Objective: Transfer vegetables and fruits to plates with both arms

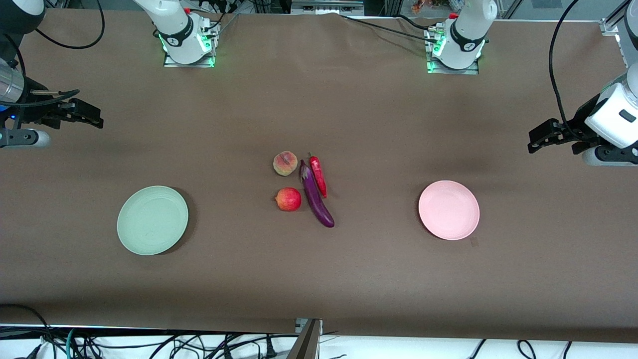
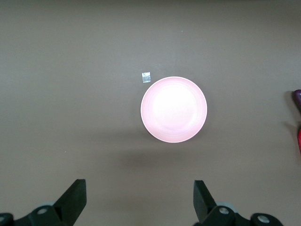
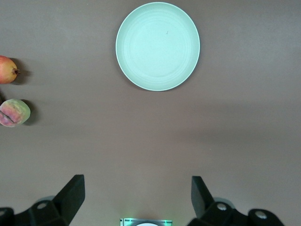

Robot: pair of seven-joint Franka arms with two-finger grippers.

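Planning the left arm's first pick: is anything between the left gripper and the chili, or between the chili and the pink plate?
Nothing visible. The left gripper hangs open at its end of the table; bare table lies between it, the pink plate and the chili. The eggplant lies against the chili on the side away from the plate.

Two round matte plates: one pale mint green [image 1: 152,220], one pale pink [image 1: 448,210]. Two fruits: one fuzzy yellow-pink peach [image 1: 285,163], one round red pomegranate-like fruit [image 1: 288,199]. Two vegetables: one long glossy purple eggplant [image 1: 316,201], one slender red chili pepper [image 1: 318,175].
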